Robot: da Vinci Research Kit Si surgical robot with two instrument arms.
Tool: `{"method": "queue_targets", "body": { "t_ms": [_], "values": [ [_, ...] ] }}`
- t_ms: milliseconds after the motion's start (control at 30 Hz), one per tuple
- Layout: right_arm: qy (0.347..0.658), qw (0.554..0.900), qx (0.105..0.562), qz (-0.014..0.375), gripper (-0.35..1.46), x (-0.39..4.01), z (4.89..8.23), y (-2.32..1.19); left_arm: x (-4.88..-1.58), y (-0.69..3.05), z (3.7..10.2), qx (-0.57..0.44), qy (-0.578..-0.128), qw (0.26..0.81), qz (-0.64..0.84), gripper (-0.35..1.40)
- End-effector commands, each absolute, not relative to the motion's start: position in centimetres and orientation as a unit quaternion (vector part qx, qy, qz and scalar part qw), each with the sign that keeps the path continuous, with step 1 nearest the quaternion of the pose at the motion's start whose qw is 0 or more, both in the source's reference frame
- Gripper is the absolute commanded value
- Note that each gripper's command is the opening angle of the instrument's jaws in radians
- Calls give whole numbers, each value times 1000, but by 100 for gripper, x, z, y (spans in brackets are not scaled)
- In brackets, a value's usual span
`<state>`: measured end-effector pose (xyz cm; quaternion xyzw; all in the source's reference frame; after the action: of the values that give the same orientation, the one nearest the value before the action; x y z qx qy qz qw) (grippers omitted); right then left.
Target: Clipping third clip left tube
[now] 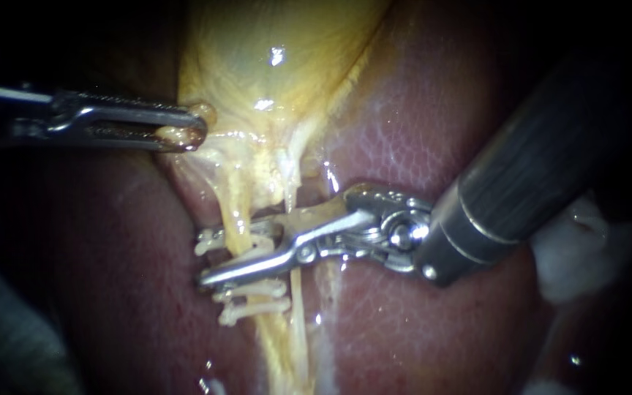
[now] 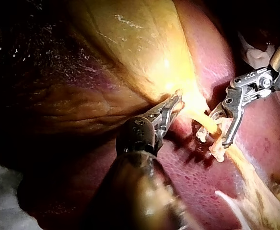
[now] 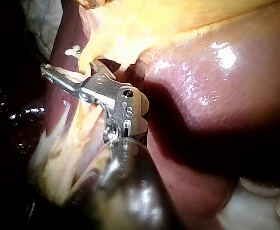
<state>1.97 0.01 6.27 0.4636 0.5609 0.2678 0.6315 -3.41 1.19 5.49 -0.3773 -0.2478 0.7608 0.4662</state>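
Yellow, glistening left tube [image 1: 237, 218], white clips [image 1: 254, 302] below, lies inside the open pincer of the right instrument [image 1: 211, 257].

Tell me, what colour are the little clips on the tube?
The clips are white against the yellowish tube. The endoscope view shows them best.

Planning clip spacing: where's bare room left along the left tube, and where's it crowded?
Bare: the left tube between the left instrument, holding the gallbladder, and the right instrument; again below the lowest clip. Open liver beside it. Crowded: the stacked clips around the right instrument.
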Motion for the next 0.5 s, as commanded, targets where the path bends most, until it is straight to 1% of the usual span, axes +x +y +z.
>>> {"method": "queue_targets", "body": {
  "t_ms": [33, 167, 333, 500],
  "values": [
    [560, 631, 465, 268, 46, 197, 624, 3, -341, 119, 549, -377, -248, 466, 761, -35],
    [560, 629, 468, 268, 42, 197, 615, 9, -341, 119, 549, -377, -248, 466, 761, -35],
    [559, 626, 474, 266, 30, 195, 605, 20, -341, 119, 549, -377, -248, 466, 761, -35],
    [557, 622, 477, 275, 8, 190, 597, 26, -341, 119, 550, -377, -248, 466, 761, -35]
  ]
}}
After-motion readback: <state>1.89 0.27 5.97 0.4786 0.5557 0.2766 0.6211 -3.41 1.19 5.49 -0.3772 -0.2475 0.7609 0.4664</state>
